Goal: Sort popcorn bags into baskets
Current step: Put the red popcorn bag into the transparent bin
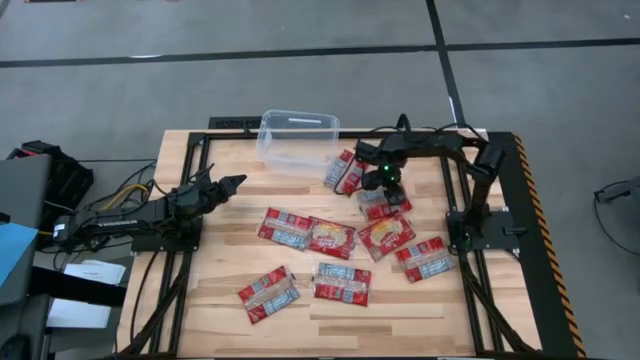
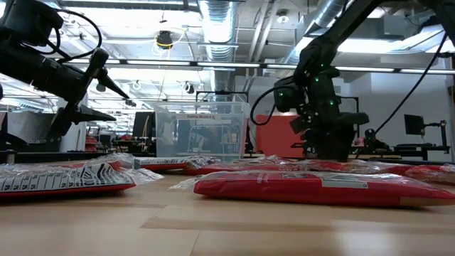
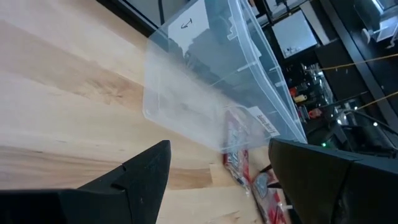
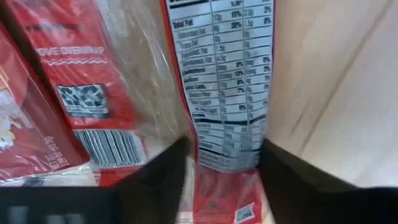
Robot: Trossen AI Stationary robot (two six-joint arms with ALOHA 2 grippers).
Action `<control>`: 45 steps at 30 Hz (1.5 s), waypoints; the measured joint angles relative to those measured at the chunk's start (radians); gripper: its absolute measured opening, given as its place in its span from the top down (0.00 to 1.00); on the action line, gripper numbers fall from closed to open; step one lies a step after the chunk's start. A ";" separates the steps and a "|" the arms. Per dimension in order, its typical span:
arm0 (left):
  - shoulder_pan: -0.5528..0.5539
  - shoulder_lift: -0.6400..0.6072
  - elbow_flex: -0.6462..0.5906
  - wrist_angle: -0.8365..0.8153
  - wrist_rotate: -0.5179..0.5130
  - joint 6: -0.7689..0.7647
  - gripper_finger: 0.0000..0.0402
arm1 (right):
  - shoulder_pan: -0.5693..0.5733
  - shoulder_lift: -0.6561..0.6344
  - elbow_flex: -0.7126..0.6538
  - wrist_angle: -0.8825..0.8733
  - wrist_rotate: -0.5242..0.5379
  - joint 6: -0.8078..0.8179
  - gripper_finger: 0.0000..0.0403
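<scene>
Several flat red popcorn bags lie on the wooden table. One bag (image 1: 345, 170) lies flat beside the clear plastic bin (image 1: 297, 140) at the far edge; the bin looks empty. Others lie flat in mid-table, such as two bags (image 1: 285, 228) (image 1: 343, 283). My right gripper (image 1: 383, 190) is down at table height (image 2: 325, 153), just right of the bin, closing on one bag (image 1: 386, 205). My left gripper (image 1: 236, 183) hovers open above the table left of the bin, pointing at it (image 3: 217, 162). My right gripper (image 4: 227, 152) is closing on a popcorn bag between its two fingers, across the pale nutrition panel (image 4: 227, 124). The fingers (image 4: 165, 171) come from above, pointing down, and the panel narrows between them. The bag's red part (image 4: 217, 199) reaches back between the fingers. The bag stays low among its neighbours.
A black frame (image 1: 520, 200) borders the table's edges, and the right arm's base (image 1: 470, 225) stands at the right side. Cables and boxes (image 1: 60, 230) lie beyond the left edge. Bare wood (image 1: 230, 240) shows between the left arm and the bags.
</scene>
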State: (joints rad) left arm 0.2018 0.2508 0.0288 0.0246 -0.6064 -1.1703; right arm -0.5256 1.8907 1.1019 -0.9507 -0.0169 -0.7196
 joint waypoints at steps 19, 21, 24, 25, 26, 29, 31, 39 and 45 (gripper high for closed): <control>0.000 0.000 0.000 0.000 -0.003 -0.001 0.35 | -0.013 -0.209 0.060 -0.131 -0.052 0.179 0.99; 0.000 0.000 0.000 0.000 -0.003 -0.001 0.35 | -0.015 -0.254 0.091 -0.157 -0.061 0.213 0.99; 0.000 0.000 0.000 0.000 -0.003 -0.004 0.35 | -0.021 -0.326 0.154 -0.197 -0.067 0.237 0.99; 0.000 0.000 0.000 0.000 -0.005 -0.010 0.35 | -0.020 -0.344 0.176 -0.204 -0.067 0.247 0.99; 0.000 0.000 0.000 0.000 -0.010 -0.017 0.35 | -0.020 -0.361 0.198 -0.207 -0.068 0.262 0.99; 0.000 0.000 0.000 0.000 -0.057 -0.045 0.35 | -0.030 -0.404 0.269 -0.166 -0.083 0.330 0.99; 0.000 0.000 0.000 0.000 -0.109 -0.056 0.35 | -0.041 -0.416 0.313 -0.083 -0.095 0.414 0.99; 0.003 0.000 -0.001 -0.004 -0.199 -0.073 0.35 | -0.050 -0.325 0.463 0.300 -0.095 0.608 1.00; 0.003 0.000 -0.001 -0.004 -0.194 -0.073 0.35 | -0.026 -0.077 0.699 0.330 -0.095 0.584 1.00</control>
State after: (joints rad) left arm 0.2047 0.2508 0.0280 0.0208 -0.8005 -1.2430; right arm -0.5519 1.8142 1.8005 -0.6203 -0.1123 -0.1353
